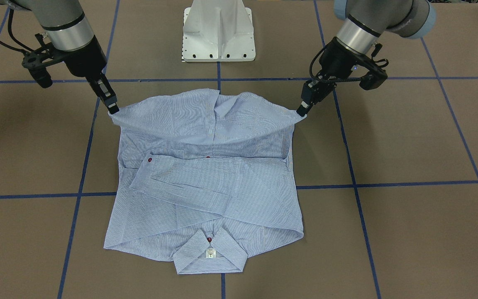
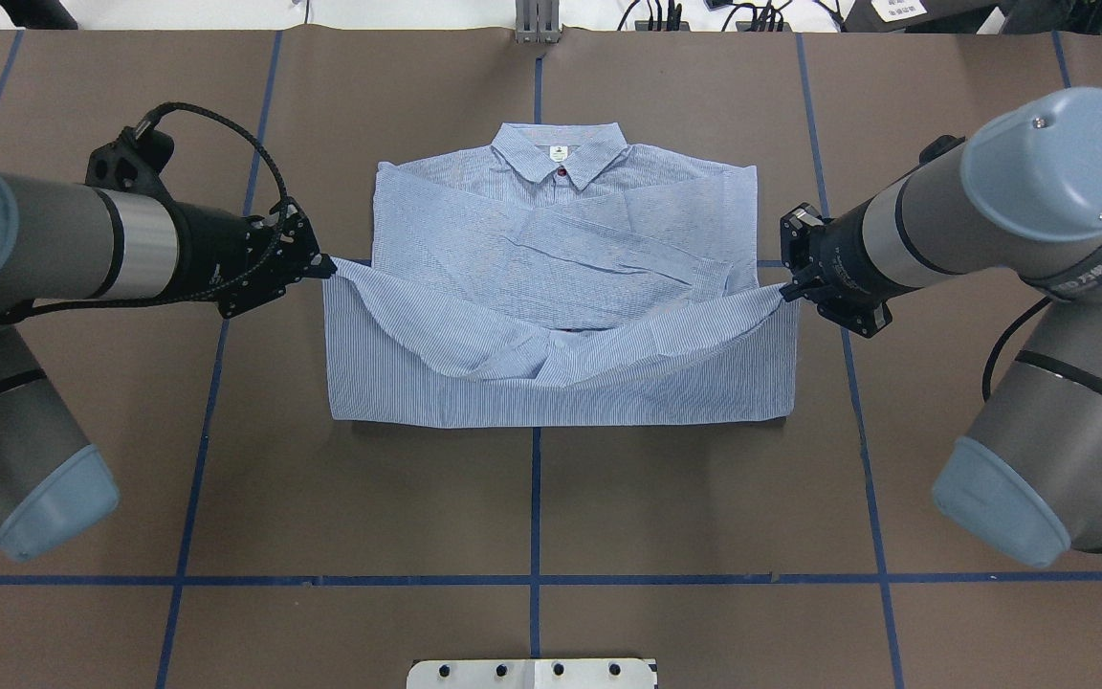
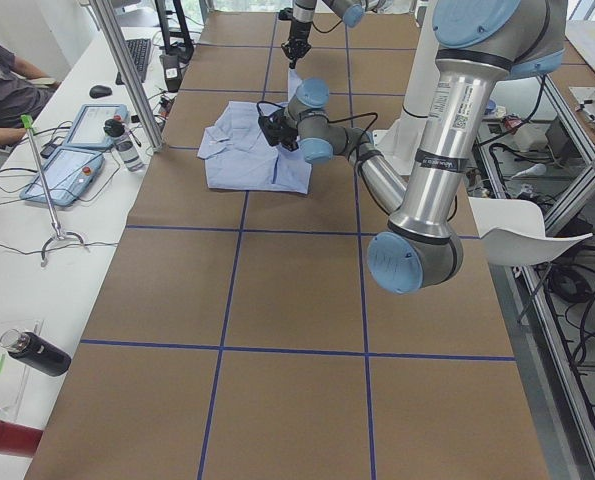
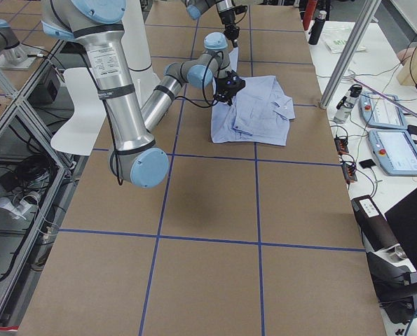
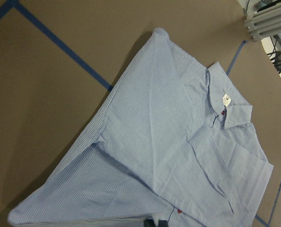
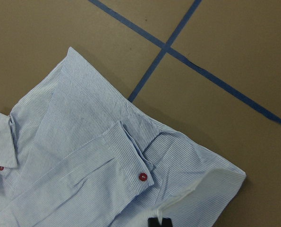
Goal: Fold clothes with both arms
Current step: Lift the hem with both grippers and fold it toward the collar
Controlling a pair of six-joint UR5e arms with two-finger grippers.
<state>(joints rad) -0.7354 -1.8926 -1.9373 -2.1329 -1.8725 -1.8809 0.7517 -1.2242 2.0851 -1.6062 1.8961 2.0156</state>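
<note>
Holding the shirt point(image 2: 561, 392) by the two ends of its hem point(image 2: 666, 321), I have both ends up off the table point(image 2: 532, 517). My left gripper point(image 2: 326, 268) pinches the left end tight. My right gripper point(image 2: 782, 290) pinches the right end tight. The hem sags between them. The shirt lies mid-table, sleeves point(image 2: 599, 254) folded across, collar point(image 2: 559, 158) on the far side.

matt woven cloth shirt point(image 2: 561, 249)
</note>
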